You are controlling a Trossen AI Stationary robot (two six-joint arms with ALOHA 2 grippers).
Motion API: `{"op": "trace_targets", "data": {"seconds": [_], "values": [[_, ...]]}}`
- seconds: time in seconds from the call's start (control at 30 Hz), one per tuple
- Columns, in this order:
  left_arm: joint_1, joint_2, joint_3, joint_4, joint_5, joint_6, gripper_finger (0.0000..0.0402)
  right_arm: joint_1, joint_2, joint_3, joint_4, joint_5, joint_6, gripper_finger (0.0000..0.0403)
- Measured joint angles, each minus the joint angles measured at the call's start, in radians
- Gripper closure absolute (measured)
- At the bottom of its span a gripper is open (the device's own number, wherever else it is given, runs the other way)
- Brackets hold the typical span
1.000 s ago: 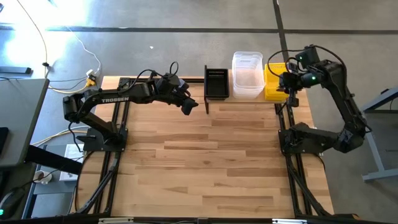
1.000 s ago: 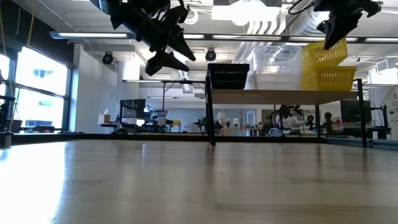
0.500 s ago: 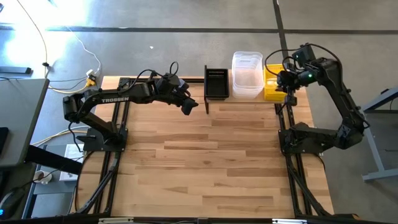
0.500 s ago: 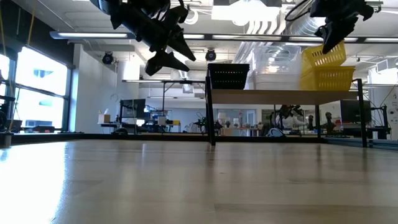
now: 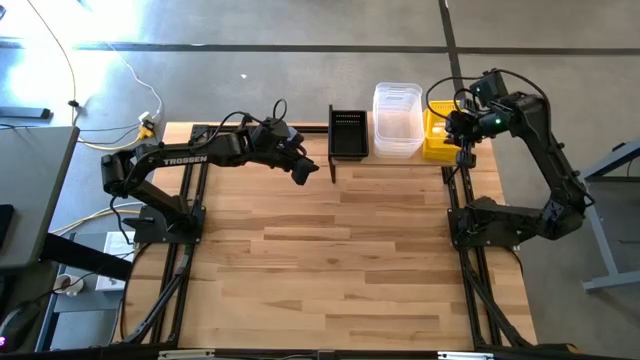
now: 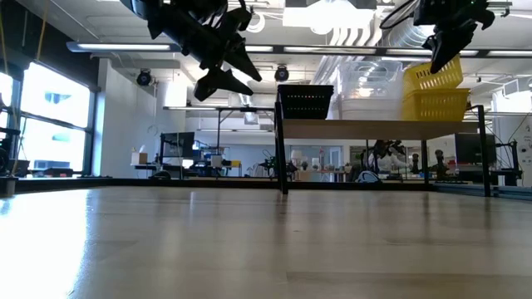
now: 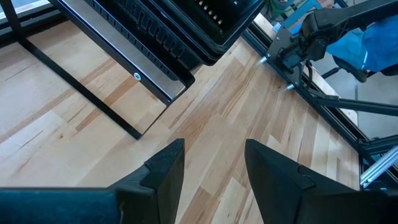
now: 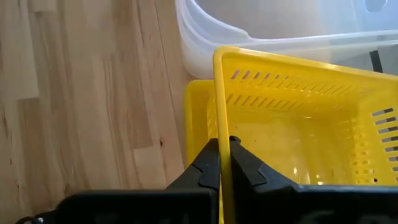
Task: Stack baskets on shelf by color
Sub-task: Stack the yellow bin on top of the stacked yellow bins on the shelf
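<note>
2 dark arms work over a light-wood table (image 5: 330,260), seen from above, with the shelf (image 6: 378,129) set along its far edge. The shelf is a narrow pale plank on a black metal frame, raised well above the tabletop.

3 groups of baskets stand side by side on the shelf. The clear tubs (image 5: 397,118) occupy the middle, nested into 1 stack. The black baskets (image 5: 348,133) stand beside them toward the left arm. The yellow stack (image 6: 437,105) stands on the other side of the clear tubs, at the shelf's right end. The yellow stack holds 2 baskets; how many each other stack holds cannot be told.

The upper yellow basket (image 8: 305,124) sits tilted in the mouth of the yellow stack, 1 end higher than the other in the low view, not fully nested.

The right gripper (image 8: 224,163) is at the right end of the shelf, above the yellow stack. Its fingers (image 8: 245,165) are pressed together on the rim wall of the upper yellow basket, 1 inside and 1 outside.

The left gripper (image 7: 214,165) hangs in the air just off the shelf's left end, near the black baskets. Its fingers (image 7: 165,168) stand apart with bare tabletop between them, and it holds nothing.
</note>
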Motion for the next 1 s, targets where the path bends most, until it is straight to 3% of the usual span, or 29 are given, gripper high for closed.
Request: {"op": "trace_targets", "data": {"seconds": [0.67, 1.0], "values": [[0.000, 0.000, 0.000, 0.000, 0.000, -0.003, 0.0243, 0.000, 0.002, 0.000, -0.001, -0.014, 0.146, 0.0402], [0.000, 0.000, 0.000, 0.000, 0.000, -0.002, 0.0243, 0.000, -0.005, 0.000, -0.001, -0.019, 0.104, 0.0402]]}}
